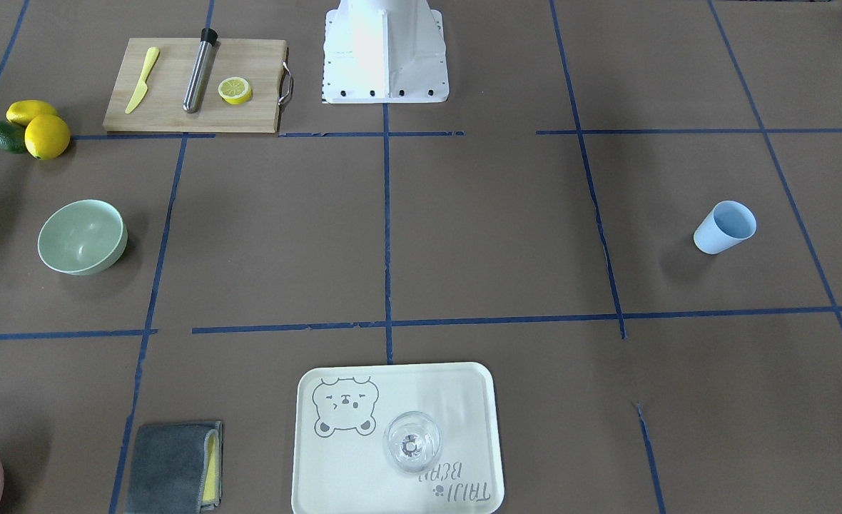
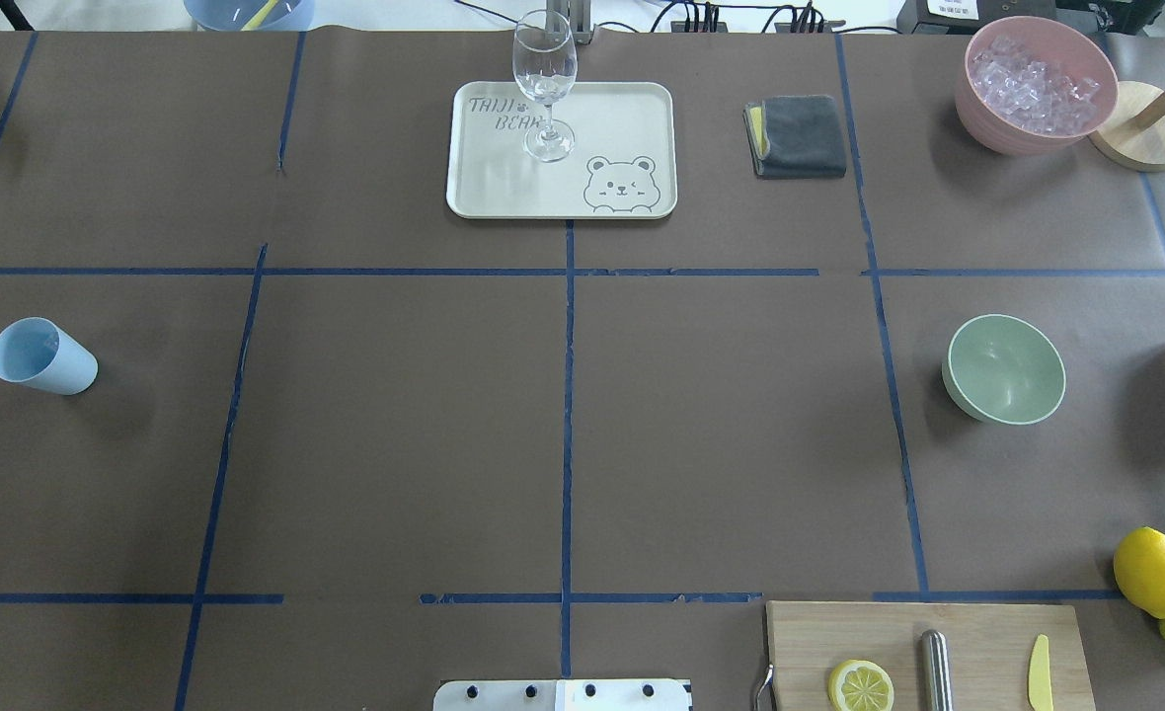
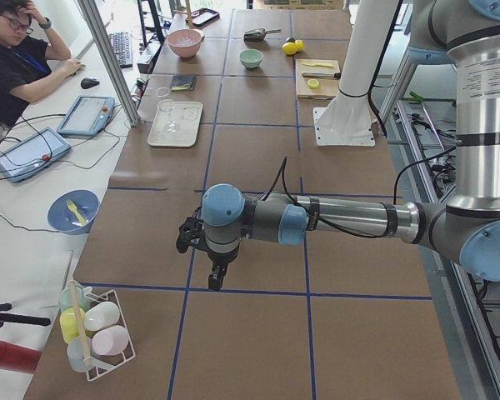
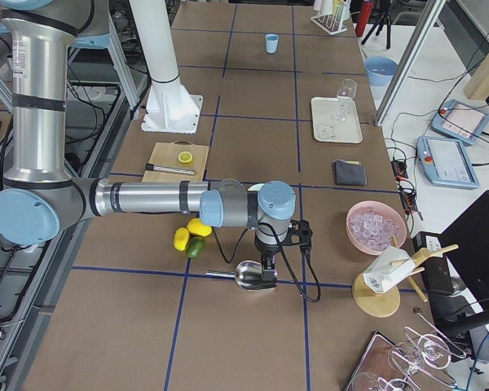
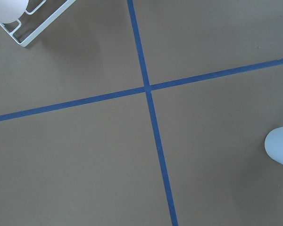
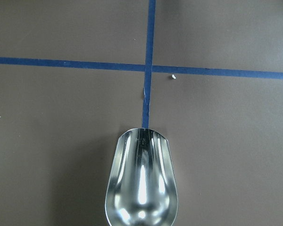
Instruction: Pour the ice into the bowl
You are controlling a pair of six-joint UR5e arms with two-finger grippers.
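The mint-green bowl (image 2: 1005, 368) stands upright with nothing in it on the right half of the table, also seen as the bowl (image 1: 82, 237). The ice is in view. A shiny metal scoop (image 6: 141, 179) with nothing in it sits just beneath my right gripper (image 4: 267, 265), past the bowl at the table's right end. No fingers show in the right wrist view, so I cannot tell if that gripper is open or shut. My left gripper (image 3: 214, 279) hangs high over bare table near the light blue cup (image 2: 42, 356). I cannot tell its state either.
A pink container (image 2: 1017, 133) of pale frozen chunks stands at the far right, beside a wooden stand (image 2: 1140, 138). Also on the table are a tray (image 2: 484, 188) with a wine glass (image 2: 545, 84), a grey cloth (image 2: 798, 135), a cutting board (image 2: 977, 632) and lemons (image 2: 1150, 571). A person (image 3: 17, 67) sits alongside.
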